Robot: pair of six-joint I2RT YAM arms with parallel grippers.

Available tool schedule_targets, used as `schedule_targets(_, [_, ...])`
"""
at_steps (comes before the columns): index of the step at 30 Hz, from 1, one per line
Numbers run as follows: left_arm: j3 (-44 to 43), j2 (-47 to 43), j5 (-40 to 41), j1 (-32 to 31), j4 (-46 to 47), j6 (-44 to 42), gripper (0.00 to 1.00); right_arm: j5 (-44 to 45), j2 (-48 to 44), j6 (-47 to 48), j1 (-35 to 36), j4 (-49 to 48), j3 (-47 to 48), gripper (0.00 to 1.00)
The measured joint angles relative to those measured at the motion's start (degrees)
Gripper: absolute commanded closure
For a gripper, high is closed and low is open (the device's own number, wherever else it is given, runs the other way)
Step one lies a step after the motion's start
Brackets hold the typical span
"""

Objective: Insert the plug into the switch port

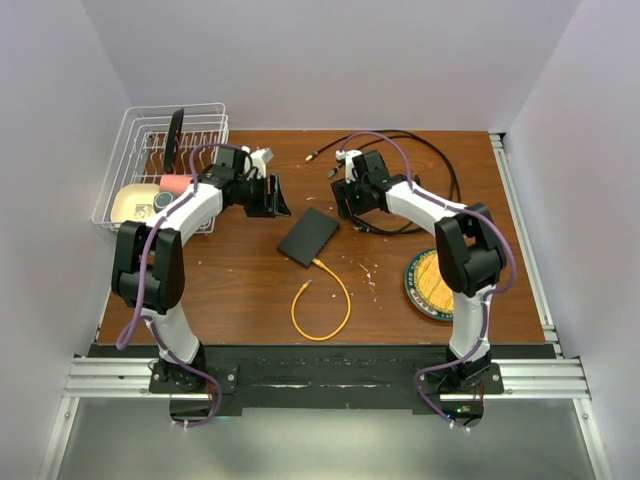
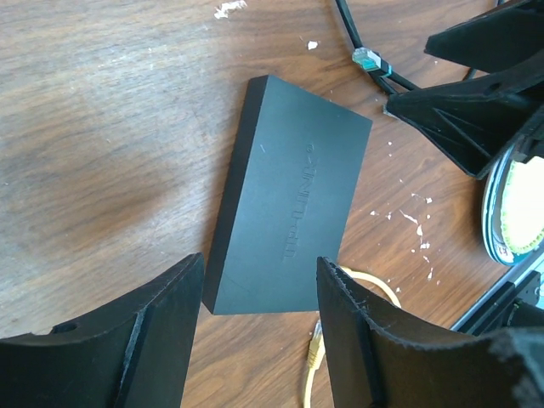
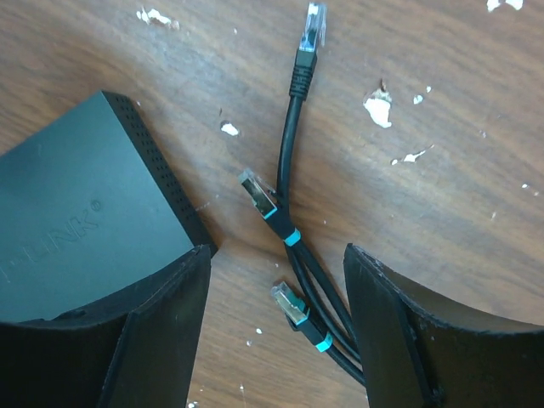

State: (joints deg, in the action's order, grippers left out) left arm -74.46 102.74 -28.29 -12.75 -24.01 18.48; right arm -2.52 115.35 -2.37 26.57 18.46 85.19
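Three walls enclose the table bearing the switch.

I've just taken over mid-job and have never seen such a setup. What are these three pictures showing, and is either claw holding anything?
These are two robot arms bolted at the near edge of a wooden table. The wide picture looks down from above and behind them. The other two come from a camera on each wrist, so the dark wedges at the bottom are that arm's own fingers. The left gripper hangs open over the flat black switch. The right gripper hangs open over black cables with clear plugs. Neither holds anything. Also there: a looped yellow cable, a round yellow-and-dark plate and a white wire rack at far left.
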Motion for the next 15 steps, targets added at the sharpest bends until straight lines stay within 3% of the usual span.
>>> schedule_targets(3, [0.22,0.0,-0.79,0.0,0.04,-0.02,0.4,-0.09,0.79,-0.17,0.0,-0.24,-0.07,0.44])
schedule_targets(8, [1.31,0.0,-3.69,0.0,1.01,-0.07,0.39,-0.15,4.46,-0.28,0.0,-0.17,-0.02,0.45])
schedule_targets(11, [2.19,0.0,-4.94,0.0,1.25,-0.07,0.39,0.09,4.74,-0.42,0.02,-0.39,0.52,0.78])
schedule_targets(13, [2.38,0.0,-5.62,0.0,1.27,-0.09,0.39,0.24,5.29,-0.17,0.0,-0.39,0.9,0.91])
schedule_targets(15, [2.4,-0.02,-6.25,0.0,1.64,-0.09,0.39,0.2,5.42,-0.09,-0.09,-0.42,1.11,0.93])
